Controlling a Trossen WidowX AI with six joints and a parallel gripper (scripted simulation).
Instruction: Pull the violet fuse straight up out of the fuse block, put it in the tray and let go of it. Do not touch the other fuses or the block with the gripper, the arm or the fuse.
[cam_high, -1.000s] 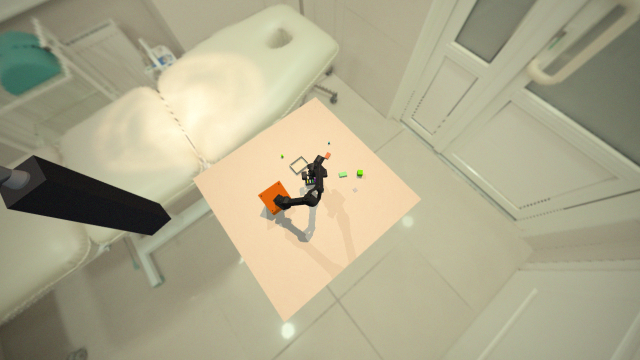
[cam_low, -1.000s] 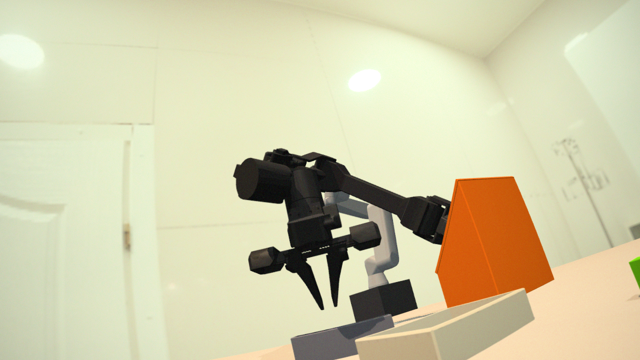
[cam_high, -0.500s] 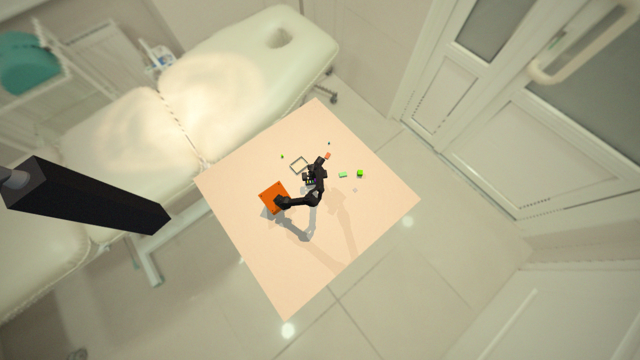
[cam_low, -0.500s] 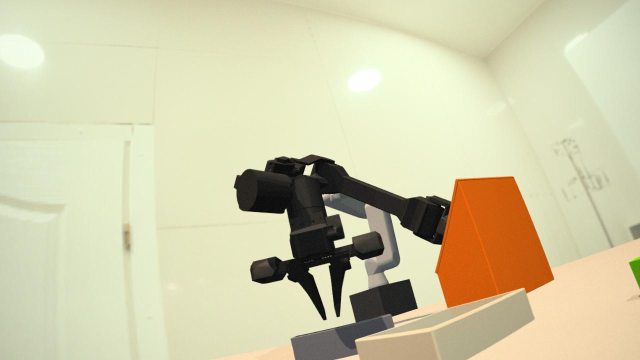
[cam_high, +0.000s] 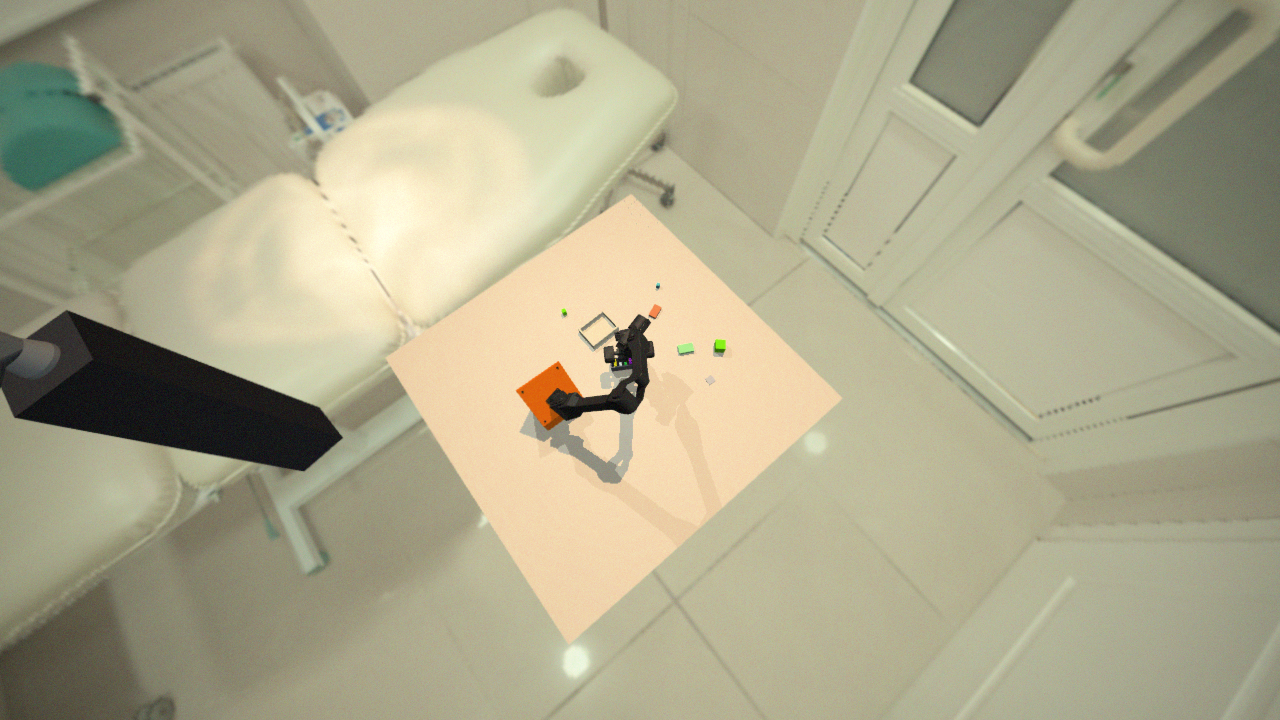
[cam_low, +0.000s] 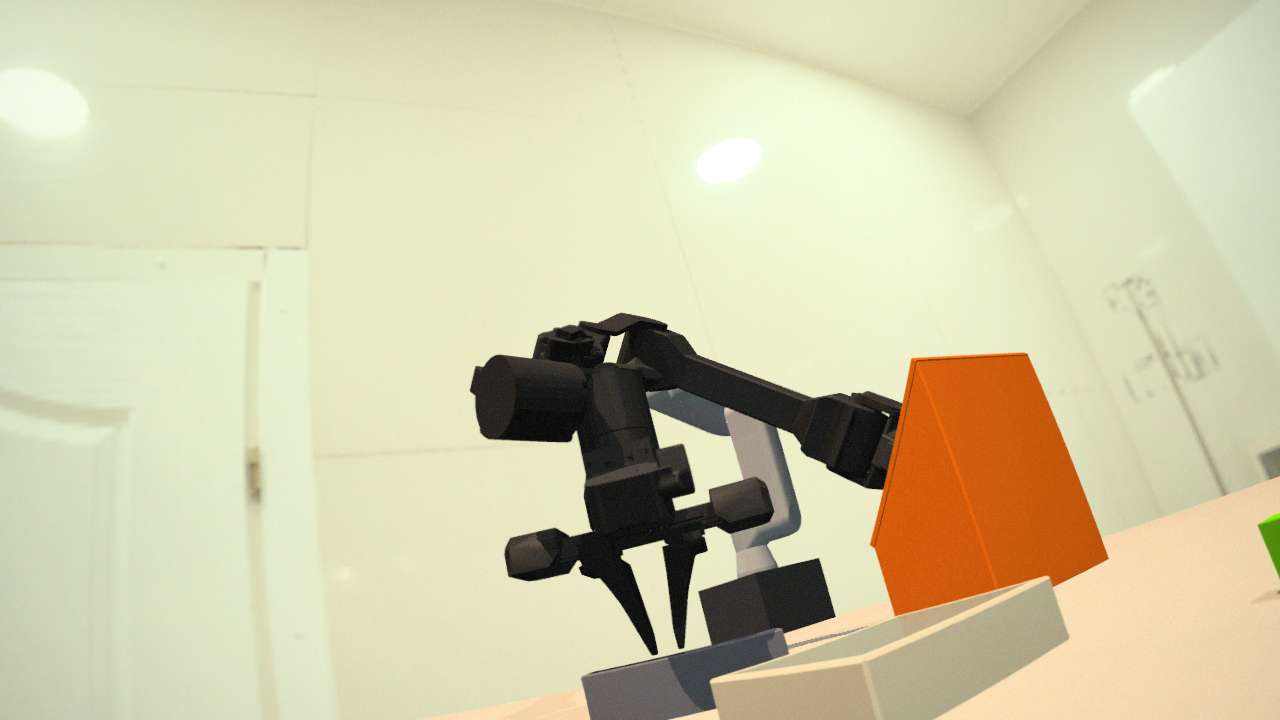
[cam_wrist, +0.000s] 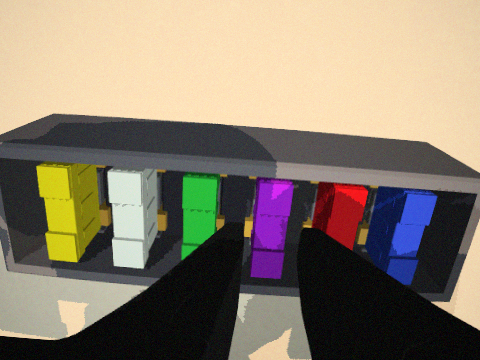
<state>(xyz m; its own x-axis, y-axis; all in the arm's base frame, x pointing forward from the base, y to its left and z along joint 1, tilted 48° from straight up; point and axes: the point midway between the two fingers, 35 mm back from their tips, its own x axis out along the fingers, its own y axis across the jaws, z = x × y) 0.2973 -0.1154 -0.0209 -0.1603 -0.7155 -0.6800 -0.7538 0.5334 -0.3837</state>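
Peach table (cam_high: 572, 519) is seen from above beside a white padded couch, with tiled floor around it. On it stand the fuse block (cam_wrist: 360, 156), the tray (cam_low: 895, 653) just beside it, and an orange box (cam_low: 980, 483) at the arm's base. A few small coloured cubes are scattered further off.

Six fuses are seated upright in one row in the block: yellow, white, green (cam_wrist: 199, 214), the violet fuse (cam_wrist: 272, 227), red (cam_wrist: 340, 210) and blue. The gripper (cam_wrist: 267, 254) is pointed down over the row, with one finger in front of the gap between green and violet and the other in front of the gap between violet and red. The fingers are set narrowly apart and nothing is held between them; the violet fuse is bracketed but not yet clamped. This narrow setting is judged to be chosen so that the tips can drop beside the violet fuse without brushing its neighbours.

In the exterior view the tips hang just above the block's rim. Whether they touch it cannot be told.

The tray is placed close by, so only a short carry is judged necessary once the fuse is lifted straight up.
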